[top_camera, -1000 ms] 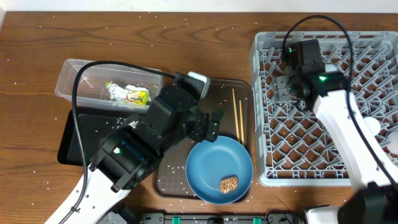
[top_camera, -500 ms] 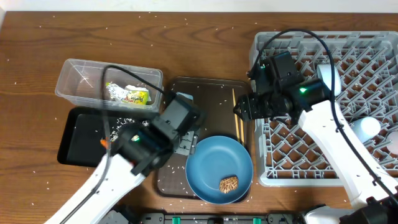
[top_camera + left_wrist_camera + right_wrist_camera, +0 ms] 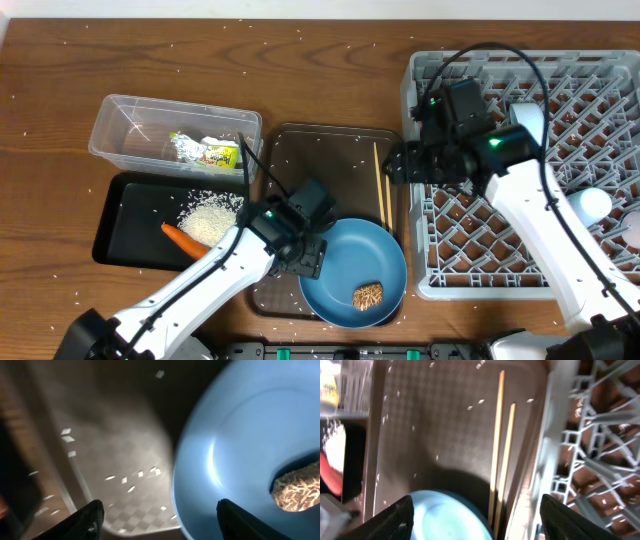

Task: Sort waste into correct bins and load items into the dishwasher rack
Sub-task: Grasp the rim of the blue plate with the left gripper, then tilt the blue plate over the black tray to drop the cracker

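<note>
The left fingers are spread wide over the plate's left rim. The right fingers, also spread, hover above the chopsticks on the tray.

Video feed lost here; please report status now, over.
Left tool open, at blue plate rim. Right tool open, over chopsticks. Brown food chunk on plate.

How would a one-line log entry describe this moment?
left tool: open, at blue plate rim | right tool: open, by chopsticks | brown chunk: on plate
</note>
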`<state>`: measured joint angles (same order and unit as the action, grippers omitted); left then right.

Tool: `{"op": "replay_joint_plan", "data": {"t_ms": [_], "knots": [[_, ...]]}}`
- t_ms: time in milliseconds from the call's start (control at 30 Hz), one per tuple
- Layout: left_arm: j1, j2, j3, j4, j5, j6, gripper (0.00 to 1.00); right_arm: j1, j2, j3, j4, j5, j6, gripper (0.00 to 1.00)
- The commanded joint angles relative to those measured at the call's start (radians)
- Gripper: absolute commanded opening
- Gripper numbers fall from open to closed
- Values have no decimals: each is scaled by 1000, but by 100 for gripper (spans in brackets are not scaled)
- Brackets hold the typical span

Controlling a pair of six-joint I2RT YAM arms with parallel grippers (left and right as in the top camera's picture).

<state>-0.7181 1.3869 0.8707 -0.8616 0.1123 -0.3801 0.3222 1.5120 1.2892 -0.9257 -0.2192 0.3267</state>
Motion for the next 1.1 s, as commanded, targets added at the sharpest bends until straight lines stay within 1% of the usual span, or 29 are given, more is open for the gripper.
{"op": "replay_joint_plan", "data": {"t_ms": [0,67,133,200,233,267,333,400,467,500,633,733,933,1000,1067], "knots": [[2,11,-50,52,97,64,72,-72,6,5,14,-4,30,74],[2,22,-83,95,136,116,72,-104,6,5,17,-44,29,73],[2,35,-111,124,159,157,65,-122,6,5,17,-75,28,73],[2,48,-133,145,154,163,61,-127,6,5,16,-77,28,73],[2,58,-142,157,147,163,56,-127,6,5,14,-77,28,74],[2,66,-145,165,136,163,54,-127,6,5,13,-77,27,73],[2,82,-145,175,104,163,46,-126,6,5,13,-77,27,73],[2,92,-145,183,65,163,33,-126,6,5,13,-77,28,73],[2,93,-145,184,35,162,11,-126,6,5,13,-77,27,73],[2,90,-143,182,32,162,6,-126,6,5,13,-77,26,73],[17,63,-102,128,34,130,6,-127,6,5,13,-76,16,74],[48,18,-35,37,33,109,6,-127,6,5,15,-76,16,73],[172,-101,121,-151,31,101,6,-127,6,5,17,-76,16,74],[232,-137,175,-223,-5,70,7,-127,6,5,17,-76,13,74],[290,-163,228,-304,-89,56,6,-127,6,5,17,-76,9,75]]}}
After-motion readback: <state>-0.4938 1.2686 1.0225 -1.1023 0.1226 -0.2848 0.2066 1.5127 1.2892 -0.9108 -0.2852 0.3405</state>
